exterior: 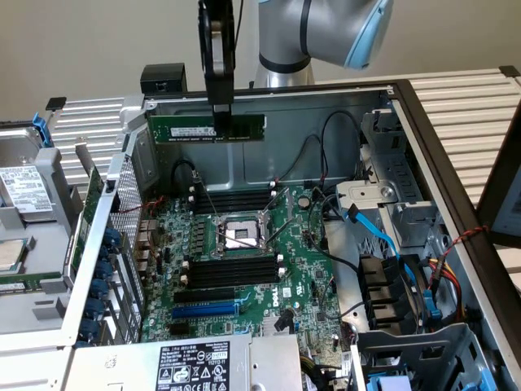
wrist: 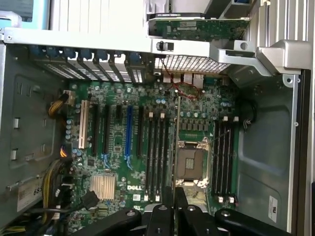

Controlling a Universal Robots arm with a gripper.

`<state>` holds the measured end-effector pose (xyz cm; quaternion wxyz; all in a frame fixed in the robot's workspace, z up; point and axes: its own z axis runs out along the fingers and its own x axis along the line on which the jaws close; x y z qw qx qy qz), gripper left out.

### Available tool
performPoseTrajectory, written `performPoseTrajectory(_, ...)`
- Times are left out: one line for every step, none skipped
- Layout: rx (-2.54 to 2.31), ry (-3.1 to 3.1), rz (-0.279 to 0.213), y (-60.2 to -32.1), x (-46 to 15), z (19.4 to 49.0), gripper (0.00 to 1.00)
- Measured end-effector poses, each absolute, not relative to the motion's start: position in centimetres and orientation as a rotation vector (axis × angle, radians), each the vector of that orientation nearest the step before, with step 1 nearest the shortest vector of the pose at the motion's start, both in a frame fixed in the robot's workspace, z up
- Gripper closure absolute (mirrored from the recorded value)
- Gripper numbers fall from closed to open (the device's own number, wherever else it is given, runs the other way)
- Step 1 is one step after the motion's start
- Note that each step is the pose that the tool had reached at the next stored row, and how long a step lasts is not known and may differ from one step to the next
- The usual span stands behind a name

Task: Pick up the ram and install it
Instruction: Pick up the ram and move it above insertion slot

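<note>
In the exterior view, the ram [exterior: 183, 129] hangs level with its flat face to the camera. It sits high over the board [exterior: 293, 269], at 11 o'clock from the processor socket [exterior: 236, 236] and near the far wall of the computer case [exterior: 423, 122]. The claw [exterior: 221, 120] is clamped on the ram's upper edge near its middle.

Black memory slots lie at 12 o'clock [exterior: 232, 199] and at 6 o'clock [exterior: 232, 269] of the socket. Blue cables [exterior: 383, 236] run at 3 o'clock.

In the wrist view, the ram [wrist: 176, 142] appears edge-on above the claw [wrist: 175, 204], parallel with the memory slots [wrist: 155, 157].

Recommended practice: carry the stick level and parallel with the chosen slot. Align the stick's ends with the white end clips.
</note>
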<state>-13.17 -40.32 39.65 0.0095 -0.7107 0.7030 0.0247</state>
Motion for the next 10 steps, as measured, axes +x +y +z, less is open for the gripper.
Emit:
performPoseTrajectory(-2.219,2.195,0.077,-40.0,-13.2,39.5,0.86)
performPoseTrajectory(-2.219,2.194,0.076,-39.6,-13.2,39.4,0.86)
performPoseTrajectory(-2.220,2.195,0.074,-39.2,-13.2,39.4,0.86)
performPoseTrajectory(-2.221,2.196,0.070,-38.8,-13.2,39.3,0.86)
performPoseTrajectory(-2.224,2.200,0.062,-38.4,-13.2,39.2,0.86)
performPoseTrajectory(-2.231,2.207,0.044,-38.1,-13.2,39.2,0.86)
performPoseTrajectory(-2.238,2.214,0.023,-37.9,-13.2,39.2,0.86)
performPoseTrajectory(-2.245,2.222,-0.001,-37.7,-13.2,39.2,0.86)
performPoseTrajectory(-2.251,2.228,-0.021,-37.6,-13.2,39.2,0.86)
performPoseTrajectory(-2.249,2.226,-0.032,-37.5,-13.2,39.1,0.86)
